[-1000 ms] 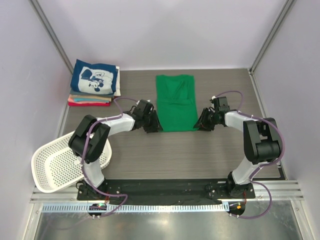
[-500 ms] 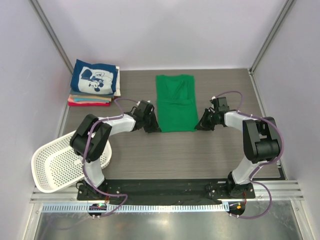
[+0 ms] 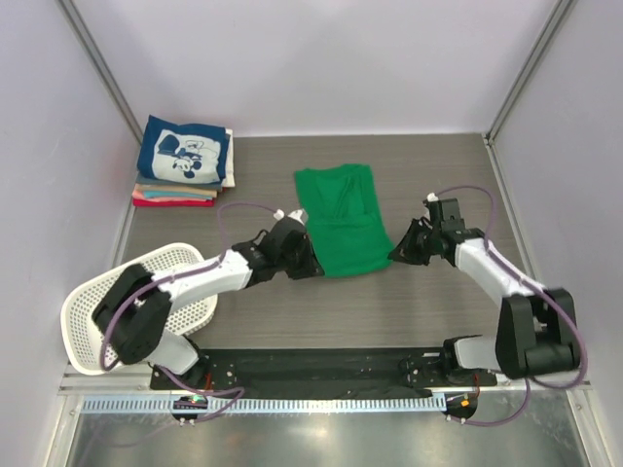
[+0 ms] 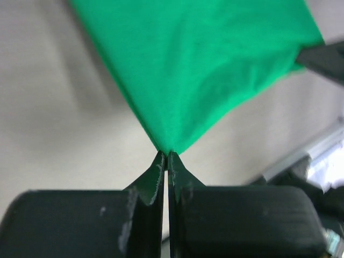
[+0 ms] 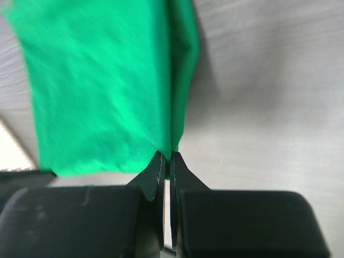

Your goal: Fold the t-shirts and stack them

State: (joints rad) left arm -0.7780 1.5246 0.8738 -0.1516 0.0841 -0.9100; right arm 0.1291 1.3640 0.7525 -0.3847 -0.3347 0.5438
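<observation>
Green shirt [image 3: 343, 219] on worktop [image 3: 438, 175]; near corners clamped in left jaws at 7 o'clock, right jaws at 4 o'clock. Folded stack [image 3: 183, 156] at 10 o'clock.

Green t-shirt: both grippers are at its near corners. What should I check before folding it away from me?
1. Left gripper shut on the near-left corner of the green t-shirt: ok.
2. Right gripper shut on the near-right corner: ok.
3. Every cloth layer caught in each pinch: cannot tell.
4. Shirt lying straight and smooth: not ok, skewed and creased.
5. Folded stack at far left lying apart from the shirt: ok.
</observation>
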